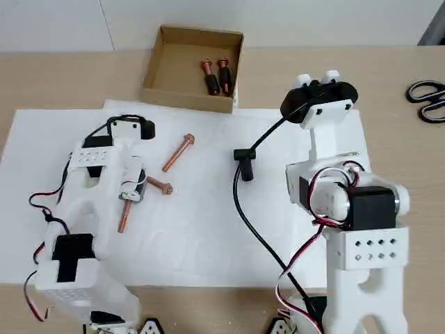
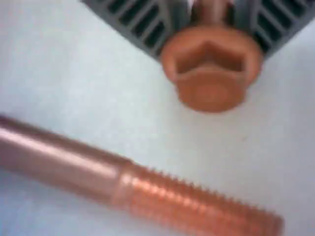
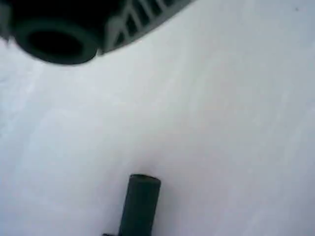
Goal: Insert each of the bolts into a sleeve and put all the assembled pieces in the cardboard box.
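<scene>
Copper bolt (image 2: 210, 73) — head clamped in L gripper (image 2: 210, 22).

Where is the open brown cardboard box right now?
In the high view, the brown cardboard box sits on the wooden table against the white sheet's far edge, left of centre, holding two assembled copper-and-black pieces.

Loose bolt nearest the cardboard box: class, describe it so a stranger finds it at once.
On the white sheet near the cardboard box, a copper-coloured bolt lies slanted, head towards the box. Unlike the other two bolts, it is clear of the left arm.
</scene>
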You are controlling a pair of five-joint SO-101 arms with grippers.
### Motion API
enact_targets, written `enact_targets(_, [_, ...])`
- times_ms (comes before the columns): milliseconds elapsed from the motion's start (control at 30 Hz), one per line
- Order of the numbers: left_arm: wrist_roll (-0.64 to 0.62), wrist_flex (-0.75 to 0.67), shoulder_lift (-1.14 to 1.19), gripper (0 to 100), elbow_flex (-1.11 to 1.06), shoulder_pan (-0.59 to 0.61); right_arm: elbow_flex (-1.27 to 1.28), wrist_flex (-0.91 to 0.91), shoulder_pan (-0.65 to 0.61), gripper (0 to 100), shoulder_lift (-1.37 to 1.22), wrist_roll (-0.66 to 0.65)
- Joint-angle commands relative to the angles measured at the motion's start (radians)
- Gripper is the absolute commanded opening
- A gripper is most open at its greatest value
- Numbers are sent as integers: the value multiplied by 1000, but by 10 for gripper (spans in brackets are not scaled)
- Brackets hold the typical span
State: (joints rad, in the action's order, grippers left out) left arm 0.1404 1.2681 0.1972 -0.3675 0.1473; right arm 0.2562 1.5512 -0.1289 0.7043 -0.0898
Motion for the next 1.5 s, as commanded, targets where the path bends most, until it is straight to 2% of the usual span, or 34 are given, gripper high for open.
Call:
enact_targets(0, [-5, -9, 29, 6, 28, 5, -5, 4, -7, 5, 28, -11])
enact_targets(200, [-5, 207, -133, 6, 166, 5, -9, 4, -7, 4, 65, -11])
enact_targets(400, [-5, 374, -437, 6, 214, -17, 17, 4, -5, 4, 312, -11])
enact_targets(600, [-11, 470, -721, 6, 209, -126, 288, -39, -5, 4, 530, -9])
enact_targets(700, [-84, 408, -838, 6, 186, -198, 482, -183, -5, 4, 611, -5])
enact_targets(867, [-471, 190, -988, 6, 35, -322, 744, -484, -10, 4, 740, -2])
enact_targets(933, [-575, 86, -1031, 6, -45, -367, 827, -549, -45, 4, 797, -2])
enact_targets(1067, [-594, -94, -1112, 6, -193, -377, 974, -618, -163, 4, 934, 9])
enact_targets(1233, [-594, -201, -1197, 6, -297, -367, 1096, -628, -265, 5, 1119, 114])
enact_targets(1333, [-594, -270, -1206, 6, -338, -384, 1105, -628, -305, 5, 1098, 118])
enact_targets(1467, [-594, -341, -1209, 6, -384, -476, 1112, -628, -395, 5, 1087, 118])
